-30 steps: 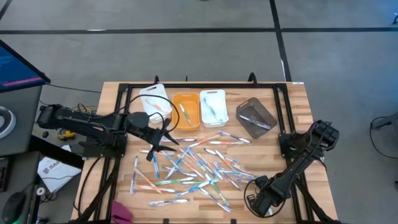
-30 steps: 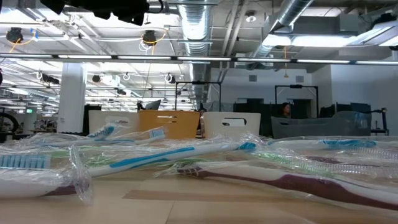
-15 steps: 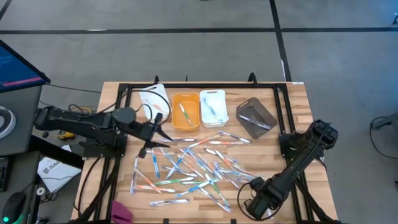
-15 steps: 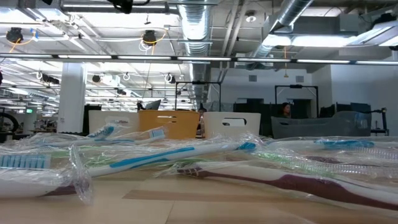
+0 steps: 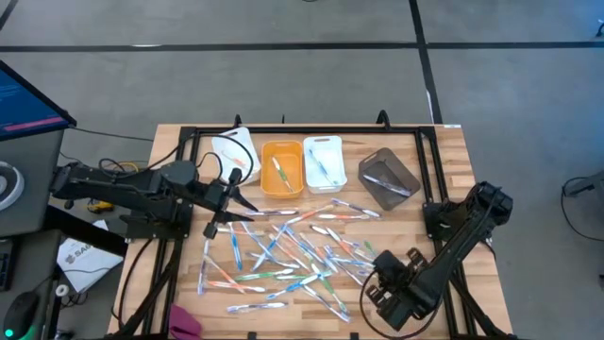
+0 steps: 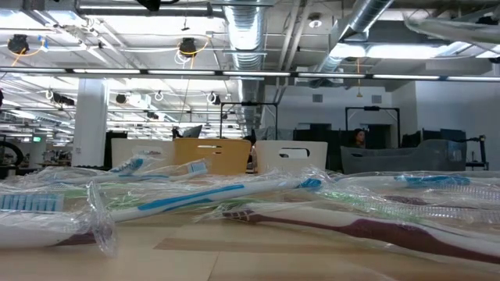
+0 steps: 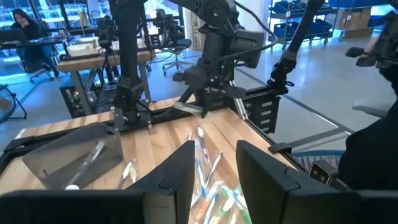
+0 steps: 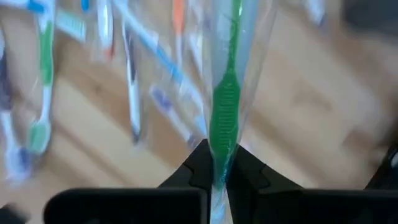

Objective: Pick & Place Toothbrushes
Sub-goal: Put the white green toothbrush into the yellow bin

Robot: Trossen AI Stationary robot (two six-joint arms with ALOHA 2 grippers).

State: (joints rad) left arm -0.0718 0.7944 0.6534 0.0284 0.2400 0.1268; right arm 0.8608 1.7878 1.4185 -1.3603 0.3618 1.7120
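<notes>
Holding a green toothbrush [image 8: 224, 106] clamped between its fingers, lengthwise straight out ahead, the right gripper [image 8: 216, 163] sits at the table's near right; bins [image 5: 322, 163] lie close together, far side. Left gripper [image 7: 214, 163] stands parted, empty.

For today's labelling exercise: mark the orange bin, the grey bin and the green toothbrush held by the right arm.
orange bin [image 5: 267, 181]: high view, on its left rim.
grey bin [image 5: 403, 173]: high view, on its right wall.
green toothbrush [image 8: 224, 106]: right wrist view, on its handle, above the fingers.

Four bins [image 5: 282, 168], dozens of toothbrushes [image 5: 293, 247]
</notes>
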